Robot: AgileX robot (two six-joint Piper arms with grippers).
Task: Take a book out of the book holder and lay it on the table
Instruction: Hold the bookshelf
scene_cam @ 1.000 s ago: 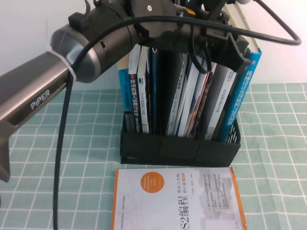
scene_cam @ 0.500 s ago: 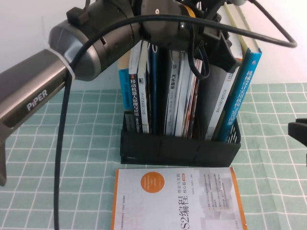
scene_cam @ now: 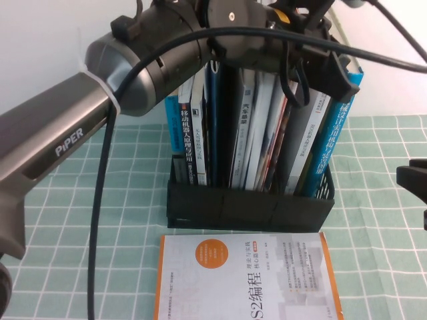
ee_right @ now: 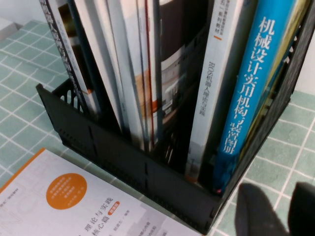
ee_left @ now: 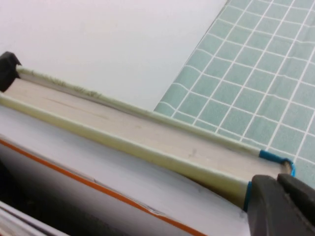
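Note:
The book (scene_cam: 337, 133), thick with a bright blue spine and white characters, stands in the rightmost slot of the black book holder (scene_cam: 247, 207). My left gripper (scene_cam: 337, 70) reaches over the holder's top to the book's upper corner. The left wrist view shows the book's page edge (ee_left: 147, 137) between pale yellow covers. The left gripper (ee_left: 280, 201) is at its blue spine corner, jaws together; I cannot tell whether it pinches anything. My right gripper (scene_cam: 413, 180) hovers right of the holder. In the right wrist view it (ee_right: 288, 206) is slightly open and empty beside the holder (ee_right: 123, 162) and the book (ee_right: 248, 83).
Several other books and magazines fill the holder's other slots. A white book with orange edges and an orange circle (scene_cam: 247, 280) lies flat on the mint-green grid table (scene_cam: 80, 220) just in front of the holder. A white wall stands behind.
My left arm shifted slightly left, then back right over the holder. My right gripper came into view at the right edge. The book still stands in its slot.

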